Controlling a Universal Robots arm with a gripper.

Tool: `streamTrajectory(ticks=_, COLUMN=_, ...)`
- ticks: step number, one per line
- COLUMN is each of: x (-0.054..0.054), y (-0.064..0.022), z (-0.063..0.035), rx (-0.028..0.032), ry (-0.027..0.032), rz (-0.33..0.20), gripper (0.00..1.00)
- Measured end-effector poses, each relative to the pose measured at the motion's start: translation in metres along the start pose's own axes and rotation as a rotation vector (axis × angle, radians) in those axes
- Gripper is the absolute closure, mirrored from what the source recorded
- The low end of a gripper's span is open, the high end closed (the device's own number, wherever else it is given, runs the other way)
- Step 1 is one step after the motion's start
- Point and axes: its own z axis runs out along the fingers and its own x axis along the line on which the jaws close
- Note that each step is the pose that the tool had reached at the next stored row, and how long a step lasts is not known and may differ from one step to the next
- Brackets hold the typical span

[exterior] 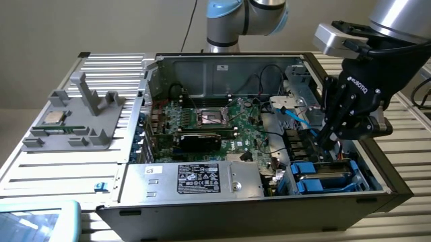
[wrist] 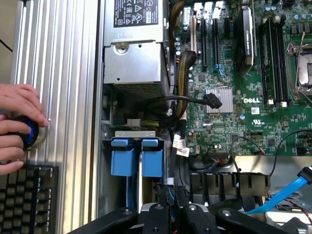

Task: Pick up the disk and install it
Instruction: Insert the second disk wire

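Note:
The disk [exterior: 323,171] sits in the drive bay at the front corner of the open computer case [exterior: 377,176], on the exterior view's right. Its blue carrier frame shows as two blue tabs side by side with a narrow grey strip between them; the label is hidden. In the wrist view the disk [wrist: 140,161] lies just beyond my fingertips. My gripper [exterior: 324,143] reaches down into the case right behind the bay. Seen from the wrist, the gripper [wrist: 171,214] has its black fingers [wrist: 157,214] close together and shut, with nothing visible between them.
A silver power supply [exterior: 202,179] with a black label lies beside the bay. The green motherboard [exterior: 215,121] fills the case's middle, and a blue cable [exterior: 296,118] crosses near my gripper. A grey fixture holding a small chip [exterior: 54,118] stands outside. A person's hand [wrist: 17,126] rests on a knob above a keyboard [wrist: 27,200].

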Motion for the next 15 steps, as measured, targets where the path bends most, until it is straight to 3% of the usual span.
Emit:
streamTrajectory(ticks=4, x=0.009, y=-0.0003, z=0.0009, rx=-0.0010, ry=-0.0477, rz=-0.006, gripper=0.84)
streamTrajectory(ticks=5, x=0.011, y=-0.0004, z=0.0012, rx=-0.0011, ry=-0.0572, rz=-0.008, gripper=0.84)
streamTrajectory(ticks=6, x=0.014, y=-0.0005, z=0.0017, rx=-0.0012, ry=-0.0607, rz=-0.008, gripper=0.84)
streamTrajectory(ticks=12, x=0.019, y=-0.0024, z=0.0082, rx=-0.0013, ry=-0.0622, rz=-0.008, gripper=0.84)
streamTrajectory(ticks=15, x=0.021, y=-0.0048, z=0.0135, rx=-0.0014, ry=-0.0680, rz=-0.009, gripper=0.84)
